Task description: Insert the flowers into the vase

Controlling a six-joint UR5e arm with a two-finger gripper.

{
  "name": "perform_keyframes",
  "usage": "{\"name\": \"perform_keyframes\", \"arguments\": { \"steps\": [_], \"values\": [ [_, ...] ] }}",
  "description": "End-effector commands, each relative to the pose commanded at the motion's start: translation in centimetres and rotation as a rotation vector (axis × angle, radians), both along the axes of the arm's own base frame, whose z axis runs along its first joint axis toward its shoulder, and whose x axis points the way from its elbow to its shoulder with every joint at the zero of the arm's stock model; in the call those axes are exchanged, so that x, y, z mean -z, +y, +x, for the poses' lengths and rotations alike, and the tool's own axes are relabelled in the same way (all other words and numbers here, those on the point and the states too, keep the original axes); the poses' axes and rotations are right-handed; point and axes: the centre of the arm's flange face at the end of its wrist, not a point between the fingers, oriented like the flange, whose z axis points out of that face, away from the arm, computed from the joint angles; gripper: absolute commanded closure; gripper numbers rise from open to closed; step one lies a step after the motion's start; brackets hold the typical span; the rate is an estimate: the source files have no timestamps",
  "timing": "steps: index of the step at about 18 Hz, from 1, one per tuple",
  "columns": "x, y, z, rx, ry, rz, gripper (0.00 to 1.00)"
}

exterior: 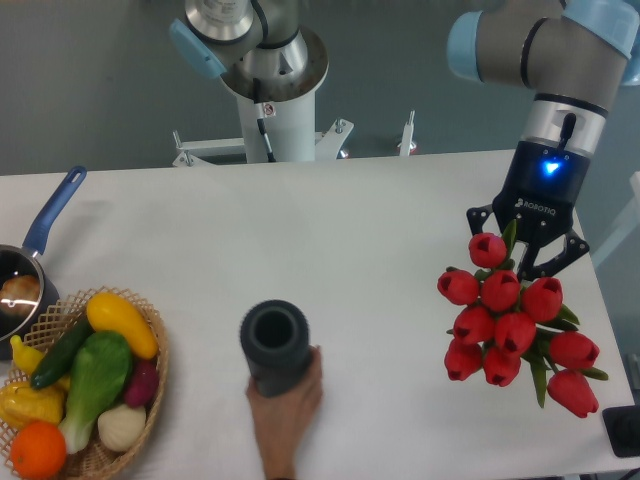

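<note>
White desk (330, 230): flowers (512, 322) held in claw (527, 262), well right of vase (275, 345); vase steadied by hand (285, 405). Insertion not yet done.

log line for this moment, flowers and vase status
claw: over flowers, grip unclear | vase: upright, empty, steadied by hand | flowers far right of vase, not inserted

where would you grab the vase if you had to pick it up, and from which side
Grip the vase across its ribbed wall just below the thick rim, coming in from the far or left side. It stands upright with its round mouth facing up, and a hand already wraps its near right side, so that side is blocked.
</note>
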Motion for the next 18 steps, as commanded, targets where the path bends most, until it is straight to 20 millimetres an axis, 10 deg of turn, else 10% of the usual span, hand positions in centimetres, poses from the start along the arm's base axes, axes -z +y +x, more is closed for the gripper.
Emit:
{"name": "perform_keyframes", "arguments": {
  "steps": [10, 18],
  "values": [
    [-0.2, 0.2, 0.5, 0.03, -0.014, 0.05, 0.84],
    [1.4, 5.2, 3.0, 0.144, -0.029, 0.106, 0.84]
  ]
}}
